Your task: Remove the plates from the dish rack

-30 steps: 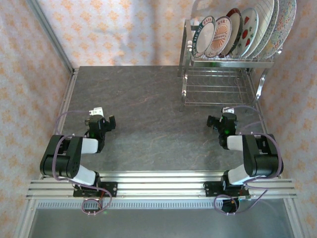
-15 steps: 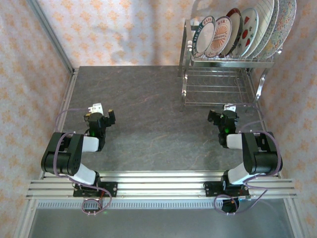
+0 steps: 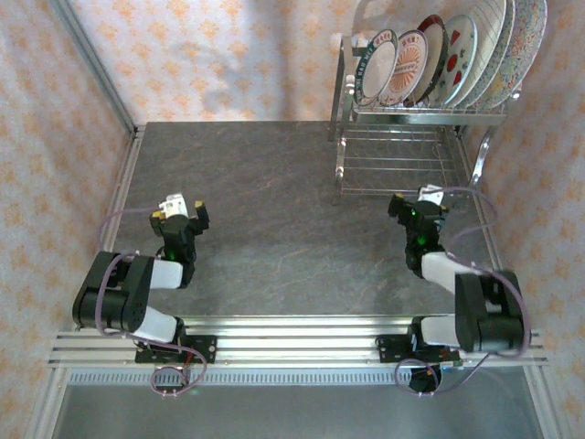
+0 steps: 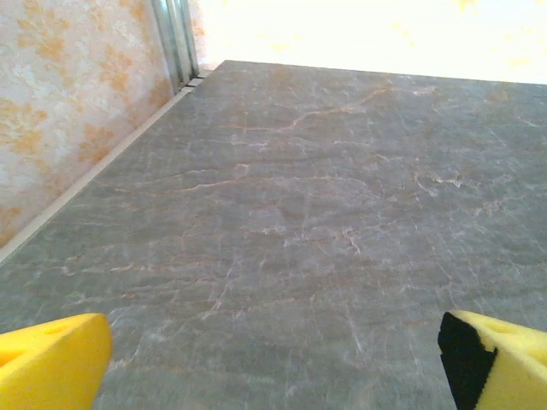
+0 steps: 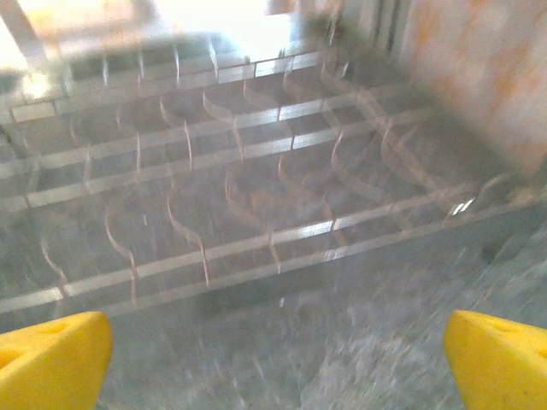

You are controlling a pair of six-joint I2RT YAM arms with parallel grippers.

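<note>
Approach step: the right claw (image 3: 418,203), wide open and empty just in front of the dish rack (image 3: 402,160), should probably rise to the top tier, pinch one rim and lift straight up. Left claw (image 3: 180,213), well left of the rack, is equally open and empty. Tabletop (image 3: 265,183): matte grey veined stone. Rack: shiny chrome wire. Plates (image 3: 430,59): glazed round ceramic, standing on edge in the rack's upper slots.

The right gripper (image 3: 418,201) had pushed forward toward the dish rack (image 3: 402,151), ending just short of its lower shelf; the left gripper (image 3: 180,210), well to the rack's left, had drifted slightly farther from the rack and turned straighter.
</note>
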